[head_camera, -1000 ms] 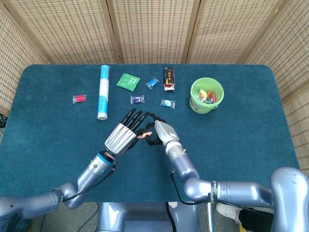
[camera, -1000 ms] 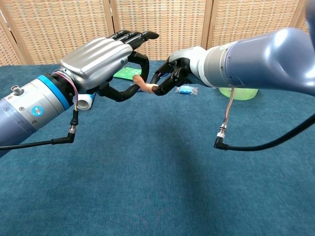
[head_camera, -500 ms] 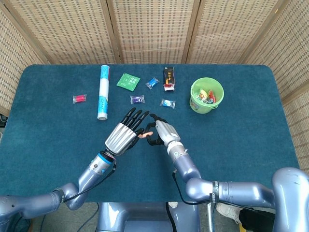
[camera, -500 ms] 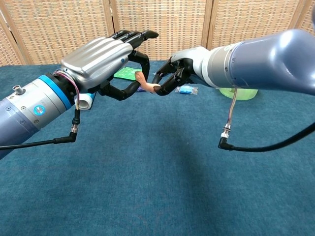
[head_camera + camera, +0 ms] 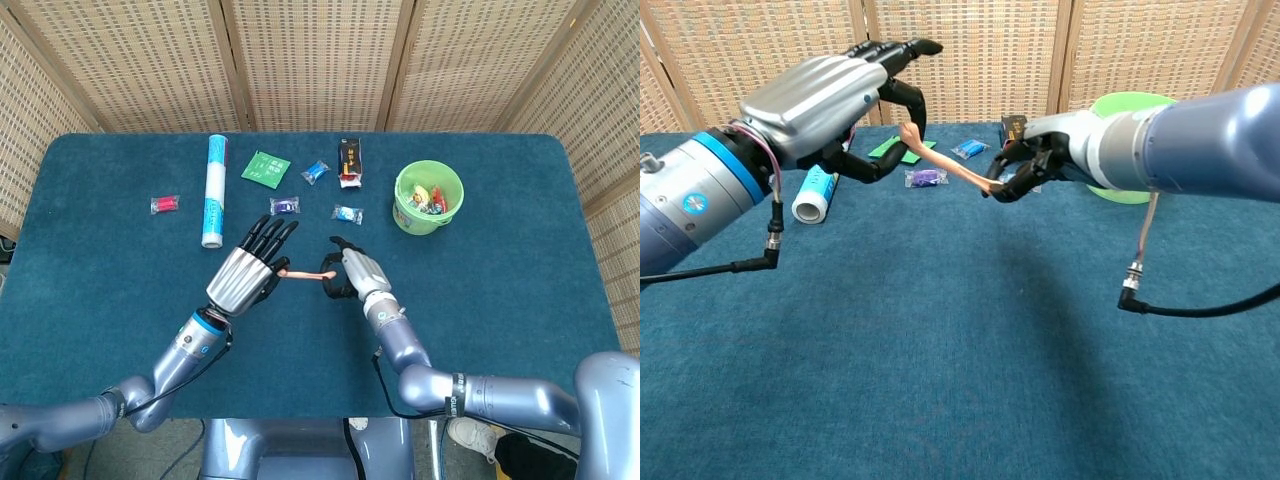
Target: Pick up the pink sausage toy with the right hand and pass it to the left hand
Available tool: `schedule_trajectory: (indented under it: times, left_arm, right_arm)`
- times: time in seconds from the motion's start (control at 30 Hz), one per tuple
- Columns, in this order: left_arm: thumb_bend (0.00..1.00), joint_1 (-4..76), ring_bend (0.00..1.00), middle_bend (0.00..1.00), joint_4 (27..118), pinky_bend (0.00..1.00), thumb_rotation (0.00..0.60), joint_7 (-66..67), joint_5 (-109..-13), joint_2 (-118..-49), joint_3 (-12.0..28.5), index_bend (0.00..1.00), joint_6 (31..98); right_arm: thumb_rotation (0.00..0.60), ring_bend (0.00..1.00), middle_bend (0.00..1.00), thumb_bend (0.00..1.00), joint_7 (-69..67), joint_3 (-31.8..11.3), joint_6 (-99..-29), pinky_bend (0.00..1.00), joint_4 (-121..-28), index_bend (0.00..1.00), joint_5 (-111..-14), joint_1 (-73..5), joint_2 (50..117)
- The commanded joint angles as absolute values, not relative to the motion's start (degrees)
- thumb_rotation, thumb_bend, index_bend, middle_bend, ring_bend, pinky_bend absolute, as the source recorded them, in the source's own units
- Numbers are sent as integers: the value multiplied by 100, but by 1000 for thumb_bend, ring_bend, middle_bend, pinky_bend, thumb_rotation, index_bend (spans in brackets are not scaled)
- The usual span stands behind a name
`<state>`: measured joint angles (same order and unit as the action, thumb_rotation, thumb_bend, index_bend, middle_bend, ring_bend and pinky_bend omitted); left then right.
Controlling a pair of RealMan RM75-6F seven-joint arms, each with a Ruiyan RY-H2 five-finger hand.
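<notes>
With the pink sausage toy stretched between both pinching hands, the right hand should release only once the left hand grips firmly

Bright even lighting, soft shadows, sharp focus, slight edge distortion

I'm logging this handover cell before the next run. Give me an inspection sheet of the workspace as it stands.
Surface: blue cloth table, no spills seen.
Job's things: pink sausage toy stretched in the air between both hands.
Clutter: white tube, green packet, black box, small wrapped sweets, green bucket of sweets.
Hands: left hand pinches one end; right hand grips the other.
Cables: black cable hangs from right arm.
Surroundings: woven screens behind.
</notes>
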<state>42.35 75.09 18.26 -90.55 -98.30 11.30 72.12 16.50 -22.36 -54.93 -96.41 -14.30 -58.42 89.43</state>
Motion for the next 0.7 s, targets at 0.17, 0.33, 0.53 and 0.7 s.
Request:
schedule_trajectory:
  times: [0.17, 0.33, 0.53, 0.7]
  left_arm:
    - [612, 4170, 0, 0, 7836, 0, 600, 1895, -9037, -9505, 1231, 799, 7376]
    - [612, 4108, 0, 0, 8150, 0, 600, 1938, -9012, -9222, 1322, 800, 7501]
    - [612, 3943, 0, 0, 8757, 0, 600, 2073, -9018, -8637, 1544, 802, 7857]
    - [612, 3791, 0, 0, 9291, 0, 600, 2180, -8985, -8085, 1731, 803, 8067]
  right_arm:
    - [600, 0, 135, 686, 1389, -2041, -5272, 0, -9395, 782, -1582, -5546, 8827]
    - [600, 0, 135, 686, 1245, -1939, -5153, 0, -9281, 782, -1700, -5369, 8732]
    - [600, 0, 144, 686, 1026, -1820, -5068, 0, -9182, 783, -1883, -5084, 8541]
    - [600, 0, 146, 686, 857, -1750, -5026, 0, -9209, 783, -2067, -4858, 8349]
